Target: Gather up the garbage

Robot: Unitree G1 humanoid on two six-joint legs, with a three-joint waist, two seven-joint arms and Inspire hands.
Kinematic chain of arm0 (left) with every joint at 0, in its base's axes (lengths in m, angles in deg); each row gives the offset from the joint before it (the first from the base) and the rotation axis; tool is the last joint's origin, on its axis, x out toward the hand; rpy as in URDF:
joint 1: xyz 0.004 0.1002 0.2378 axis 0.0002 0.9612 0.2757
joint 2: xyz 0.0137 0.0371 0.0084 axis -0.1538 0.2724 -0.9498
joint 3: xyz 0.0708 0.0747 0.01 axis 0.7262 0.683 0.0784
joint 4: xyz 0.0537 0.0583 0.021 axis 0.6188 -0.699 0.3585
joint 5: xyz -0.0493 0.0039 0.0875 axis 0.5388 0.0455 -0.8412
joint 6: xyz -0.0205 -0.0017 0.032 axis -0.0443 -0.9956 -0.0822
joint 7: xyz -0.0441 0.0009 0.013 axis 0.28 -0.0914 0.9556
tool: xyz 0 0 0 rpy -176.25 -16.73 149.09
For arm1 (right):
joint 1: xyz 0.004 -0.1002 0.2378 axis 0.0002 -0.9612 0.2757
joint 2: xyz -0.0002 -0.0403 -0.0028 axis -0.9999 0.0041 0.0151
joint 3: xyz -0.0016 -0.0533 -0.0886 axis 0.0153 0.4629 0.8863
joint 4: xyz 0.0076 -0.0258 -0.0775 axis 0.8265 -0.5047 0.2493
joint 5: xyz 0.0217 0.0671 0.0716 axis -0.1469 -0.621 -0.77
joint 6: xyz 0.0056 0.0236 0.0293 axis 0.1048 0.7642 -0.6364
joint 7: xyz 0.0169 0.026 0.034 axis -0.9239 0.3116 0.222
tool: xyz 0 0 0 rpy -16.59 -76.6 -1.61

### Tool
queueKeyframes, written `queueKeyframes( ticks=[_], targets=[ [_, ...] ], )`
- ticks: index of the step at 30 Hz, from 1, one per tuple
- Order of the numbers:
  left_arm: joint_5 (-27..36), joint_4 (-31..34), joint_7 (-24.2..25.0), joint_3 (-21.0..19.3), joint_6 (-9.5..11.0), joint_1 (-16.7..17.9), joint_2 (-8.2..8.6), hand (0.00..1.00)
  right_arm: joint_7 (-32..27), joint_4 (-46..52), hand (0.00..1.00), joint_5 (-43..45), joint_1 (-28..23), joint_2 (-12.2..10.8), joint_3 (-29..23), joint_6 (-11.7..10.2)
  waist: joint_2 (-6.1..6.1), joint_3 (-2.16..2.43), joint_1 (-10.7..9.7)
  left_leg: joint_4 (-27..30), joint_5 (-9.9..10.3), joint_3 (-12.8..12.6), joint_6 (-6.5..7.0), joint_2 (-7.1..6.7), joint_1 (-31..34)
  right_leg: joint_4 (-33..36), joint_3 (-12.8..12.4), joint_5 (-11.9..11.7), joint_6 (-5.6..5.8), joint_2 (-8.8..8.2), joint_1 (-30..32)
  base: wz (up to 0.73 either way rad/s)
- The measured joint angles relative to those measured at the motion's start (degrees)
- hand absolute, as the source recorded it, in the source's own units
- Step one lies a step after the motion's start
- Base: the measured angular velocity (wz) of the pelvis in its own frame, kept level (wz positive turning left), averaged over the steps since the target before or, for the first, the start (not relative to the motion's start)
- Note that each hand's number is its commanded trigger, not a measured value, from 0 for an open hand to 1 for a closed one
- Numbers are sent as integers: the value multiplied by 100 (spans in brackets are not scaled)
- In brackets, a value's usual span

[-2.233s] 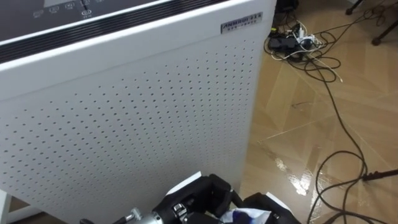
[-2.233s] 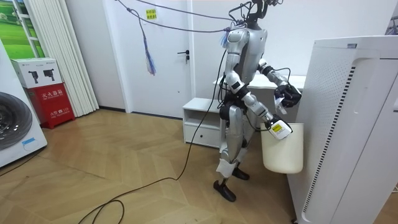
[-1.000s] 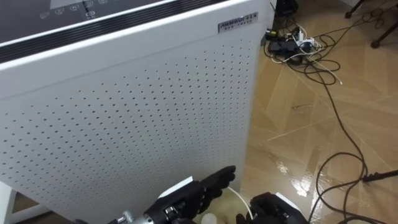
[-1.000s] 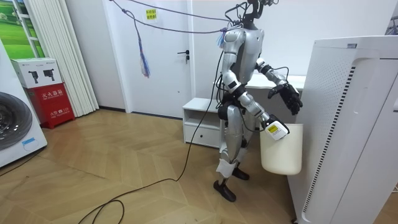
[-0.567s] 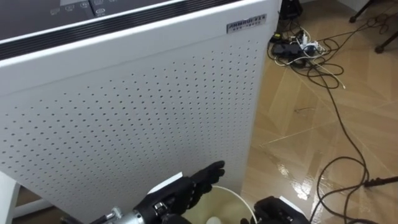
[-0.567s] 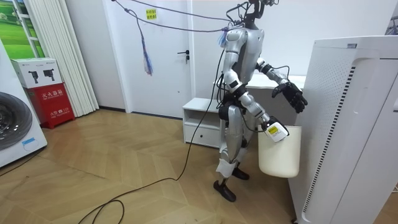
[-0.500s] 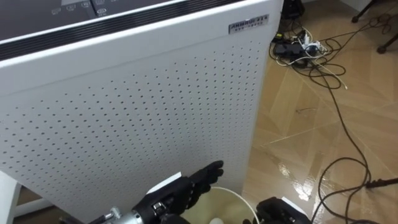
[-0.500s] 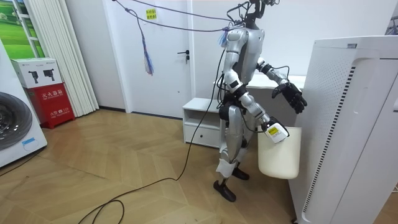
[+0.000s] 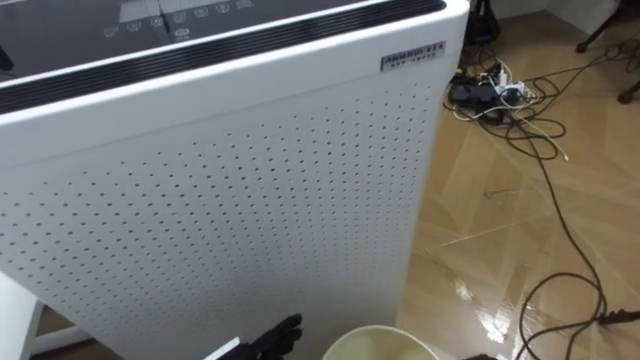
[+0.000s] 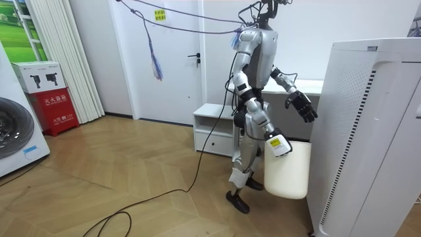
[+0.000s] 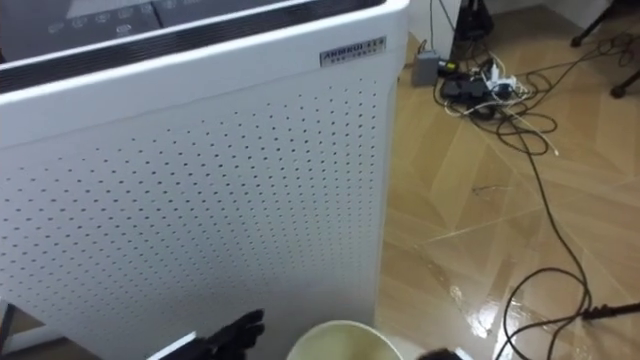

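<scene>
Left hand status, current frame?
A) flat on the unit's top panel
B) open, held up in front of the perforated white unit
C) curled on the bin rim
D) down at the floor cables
B: the left hand has straight, spread fingers and is raised in the air facing the perforated white unit, above the white bin and touching neither.

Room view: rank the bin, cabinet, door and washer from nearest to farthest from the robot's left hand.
From the left hand, raised by the purifier:
1. Bin, just below it.
2. Cabinet, low, at the robot's back.
3. Door, in the back wall, further left in the room view.
4. Washer, at the room view's left edge.
</scene>
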State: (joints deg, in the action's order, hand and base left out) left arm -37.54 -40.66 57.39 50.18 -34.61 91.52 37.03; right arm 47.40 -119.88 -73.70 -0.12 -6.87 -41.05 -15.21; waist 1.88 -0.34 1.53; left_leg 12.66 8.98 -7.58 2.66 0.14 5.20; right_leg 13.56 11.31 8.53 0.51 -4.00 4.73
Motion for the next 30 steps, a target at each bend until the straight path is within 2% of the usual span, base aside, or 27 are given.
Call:
queueKeyframes(
  ticks=[4, 7, 8, 9, 12, 14, 16, 17, 19, 22, 27, 30],
  targets=[
    [-2, -601, -355, -42, 11, 185, 55, 0, -139, -418, 100, 0, -274, -19, -113, -103, -87, -12, 5, -89, 2, 26, -9, -3, -220, -178, 4, -7, 13, 26, -229, 3],
    [1, -935, -649, -259, 16, 374, 117, 0, -271, -648, 100, -40, -503, -79, -298, -112, -128, 16, 31, -144, 12, 57, -27, 1, -344, -292, 9, -11, 16, 55, -377, 4],
    [0, -1031, -721, -275, 18, 399, 127, 0, -301, -735, 100, -51, -508, -86, -300, -113, -148, 10, 31, -158, 16, 57, -34, 1, -374, -285, 8, -10, 15, 56, -395, 0],
    [-1, -1246, -855, -314, 11, 441, 177, 0, -364, -914, 100, -63, -503, -114, -317, -112, -143, 37, 27, -175, 24, 57, -47, 1, -401, -291, 13, -7, 12, 61, -417, -3],
    [8, -1675, -1139, -461, 11, 526, 373, 0, -418, -1234, 100, -104, -547, -234, -546, -112, -191, 9, 23, -207, 34, 58, -61, 2, -483, -307, 17, 6, 6, 72, -509, 0],
    [19, -2034, -1266, -471, 21, 532, 465, 0, -412, -1314, 100, -162, -595, -287, -646, -119, -191, 12, 21, -237, 38, 58, -68, 2, -532, -334, 18, 14, 6, 78, -570, 0],
    [24, -2669, -1414, -532, 20, 507, 591, 0, -412, -1606, 100, -239, -595, -401, -811, -171, -210, 12, 11, -279, 54, 62, -84, -2, -631, -409, 21, 14, 5, 104, -681, 0],
    [24, -2823, -1456, -606, 20, 519, 637, 0, -414, -1682, 100, -259, -600, -446, -895, -170, -216, 15, 15, -305, 55, 60, -87, 1, -670, -421, 18, 17, 2, 109, -704, 0],
    [150, -3360, -1619, -929, 19, 547, 844, 0, -417, -1787, 100, -500, -744, -556, -1083, -193, -224, 15, 29, -334, 75, 59, -112, 3, -774, -487, 28, 23, -5, 122, -817, 0],
    [361, -3788, -1728, -1362, 14, 577, 1023, 0, -423, -2092, 100, -671, -760, -692, -1366, -212, -255, 16, 36, -334, 91, 59, -125, 3, -794, -490, 25, 36, -14, 130, -832, 0],
    [549, -4449, -1803, -1718, -5, 506, 1097, 0, -423, -2429, 100, -789, -762, -779, -1608, -211, -291, 23, 33, -345, 119, 51, -138, 6, -867, -497, -5, 55, -16, 142, -882, -3],
    [579, -4675, -1884, -1889, -127, 493, 1137, 0, -434, -2556, 100, -1085, -814, -850, -1803, -156, -307, 33, 33, -346, 125, 50, -139, 6, -876, -492, -2, 68, -17, 142, -892, 0]
  ],
)
